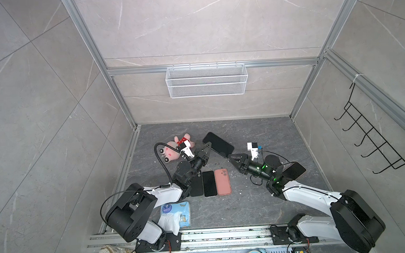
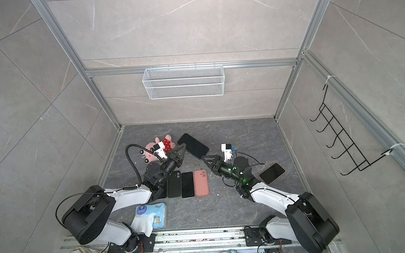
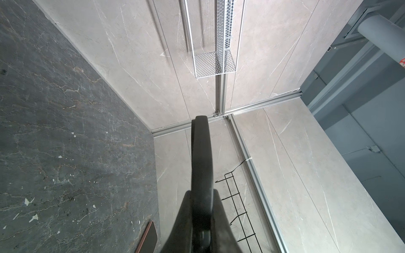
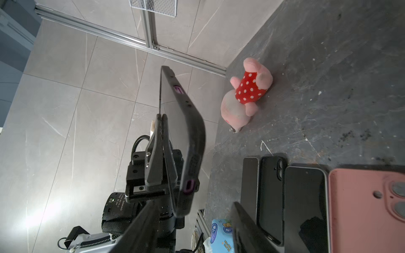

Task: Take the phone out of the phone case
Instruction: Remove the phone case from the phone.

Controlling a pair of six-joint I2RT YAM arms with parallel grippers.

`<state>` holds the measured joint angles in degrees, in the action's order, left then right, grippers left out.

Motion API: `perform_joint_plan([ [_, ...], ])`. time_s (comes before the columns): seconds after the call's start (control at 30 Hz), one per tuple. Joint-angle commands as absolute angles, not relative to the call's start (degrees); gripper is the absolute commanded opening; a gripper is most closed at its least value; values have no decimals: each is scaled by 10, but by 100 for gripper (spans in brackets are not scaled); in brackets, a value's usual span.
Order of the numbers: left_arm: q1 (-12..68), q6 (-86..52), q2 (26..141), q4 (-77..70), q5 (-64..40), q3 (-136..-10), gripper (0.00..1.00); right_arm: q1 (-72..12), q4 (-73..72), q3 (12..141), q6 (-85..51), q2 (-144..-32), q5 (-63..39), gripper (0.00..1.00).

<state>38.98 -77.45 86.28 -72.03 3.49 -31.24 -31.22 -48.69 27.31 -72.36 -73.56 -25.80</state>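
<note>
A phone in a black phone case [image 1: 219, 144] [image 2: 194, 145] hangs tilted above the table's middle in both top views. My left gripper [image 1: 208, 145] [image 2: 183, 147] is shut on its long left edge; in the left wrist view the case's edge [image 3: 201, 153] runs out from between the shut fingers [image 3: 186, 203]. My right gripper [image 1: 229, 156] [image 2: 202, 158] is at the case's near right corner. In the right wrist view its fingers [image 4: 144, 227] stand apart on either side of the case's end [image 4: 188, 131], which has purple buttons. They do not visibly touch it.
Four phones or cases lie in a row on the table, ending in a pink case [image 1: 223, 181]. Another phone [image 1: 294, 171] lies under the right arm. A pink plush toy [image 1: 173, 150], a tissue pack [image 1: 177, 214], a wall basket [image 1: 206, 80] and a hook rack [image 1: 373, 142] surround the work area.
</note>
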Motion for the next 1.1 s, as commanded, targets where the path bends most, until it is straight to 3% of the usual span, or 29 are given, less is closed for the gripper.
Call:
perform_joint_plan([
  [0.0,392,-786,860,-807,49,-336,0,-318,-557,283,-740,-752,-271,50],
  [0.67,395,-786,867,-809,50,-337,0,-338,-631,295,-769,-807,-287,31],
  [1.07,396,-794,869,-809,53,-337,0,-342,-632,294,-764,-812,-287,4],
])
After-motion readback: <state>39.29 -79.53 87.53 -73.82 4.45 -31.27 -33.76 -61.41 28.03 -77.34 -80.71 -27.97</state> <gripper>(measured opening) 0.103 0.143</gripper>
